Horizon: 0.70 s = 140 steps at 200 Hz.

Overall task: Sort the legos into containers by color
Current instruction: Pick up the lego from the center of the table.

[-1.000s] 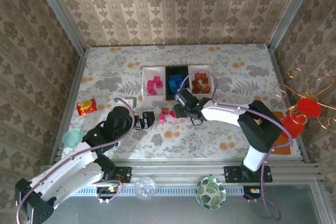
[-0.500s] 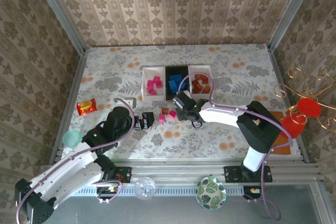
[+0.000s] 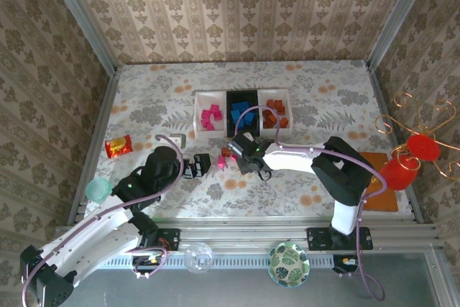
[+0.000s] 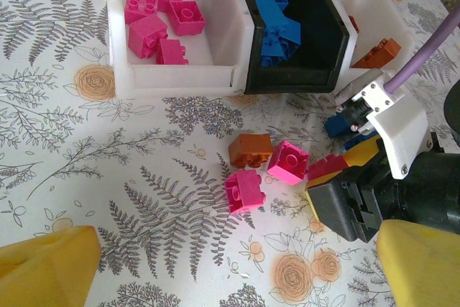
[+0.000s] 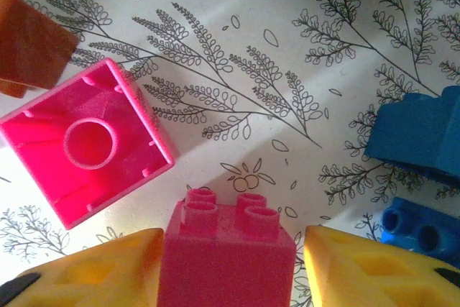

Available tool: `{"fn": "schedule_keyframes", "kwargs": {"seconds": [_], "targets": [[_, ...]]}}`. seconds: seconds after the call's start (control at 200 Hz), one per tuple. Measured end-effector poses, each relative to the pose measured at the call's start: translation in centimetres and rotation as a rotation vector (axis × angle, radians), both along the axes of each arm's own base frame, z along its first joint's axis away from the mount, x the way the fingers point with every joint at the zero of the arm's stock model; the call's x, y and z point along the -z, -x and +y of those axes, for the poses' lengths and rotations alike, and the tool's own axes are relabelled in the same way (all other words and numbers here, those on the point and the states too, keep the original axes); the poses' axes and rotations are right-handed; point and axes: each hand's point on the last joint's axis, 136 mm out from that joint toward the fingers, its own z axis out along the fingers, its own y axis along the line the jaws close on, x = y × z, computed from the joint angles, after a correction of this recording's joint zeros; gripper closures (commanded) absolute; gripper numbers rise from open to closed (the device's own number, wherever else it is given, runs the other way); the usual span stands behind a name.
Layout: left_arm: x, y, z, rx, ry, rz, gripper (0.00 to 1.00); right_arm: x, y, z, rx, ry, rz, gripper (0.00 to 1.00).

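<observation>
Right gripper [image 3: 236, 153] moved down since last frame, from front of joined white-black-white plastic trays [image 4: 180, 80] to loose bricks. Jaws parted, straddling upright magenta pink plastic brick [image 5: 226, 260]; slight gap at one finger. Overturned magenta pink brick [image 5: 86, 141] just ahead of jaws, blue bricks [image 5: 424, 134] off to side. Left gripper [image 4: 237, 249] jaws wide apart over floral tablecloth [image 4: 108, 177], trays ahead.

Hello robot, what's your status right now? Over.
Left gripper open, empty. Right gripper straddles a studded magenta plastic brick, grip unclear. Upturned pink brick and blue bricks crowd it.
</observation>
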Motion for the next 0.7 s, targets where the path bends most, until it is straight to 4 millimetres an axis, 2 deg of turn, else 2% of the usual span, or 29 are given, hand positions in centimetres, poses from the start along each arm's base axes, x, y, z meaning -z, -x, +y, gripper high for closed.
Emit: {"fn": "schedule_keyframes", "kwargs": {"seconds": [0.07,0.155,0.43,0.54,0.615,0.7], "targets": [[0.0,0.0,0.0,0.0,0.0,0.0,0.0,0.0,-0.2,0.1,0.0,-0.008,-0.003,0.37],[0.0,0.0,0.0,0.0,0.0,0.0,0.0,-0.2,-0.3,0.6,-0.004,-0.033,-0.006,0.38],[0.1,0.0,0.0,0.0,-0.004,0.003,0.0,0.1,-0.4,1.5,-0.009,-0.079,-0.001,0.6],[0.1,0.0,0.1,-0.004,-0.005,0.002,0.0,0.0,0.0,1.3,-0.008,-0.102,-0.005,0.64],[0.1,0.0,0.1,-0.004,-0.006,0.002,0.0,-0.9,0.8,0.9,-0.017,-0.124,-0.005,0.65],[0.1,-0.1,0.1,-0.007,-0.007,0.001,0.0,-3.7,1.2,1.0,-0.034,-0.188,-0.037,0.65]]}}
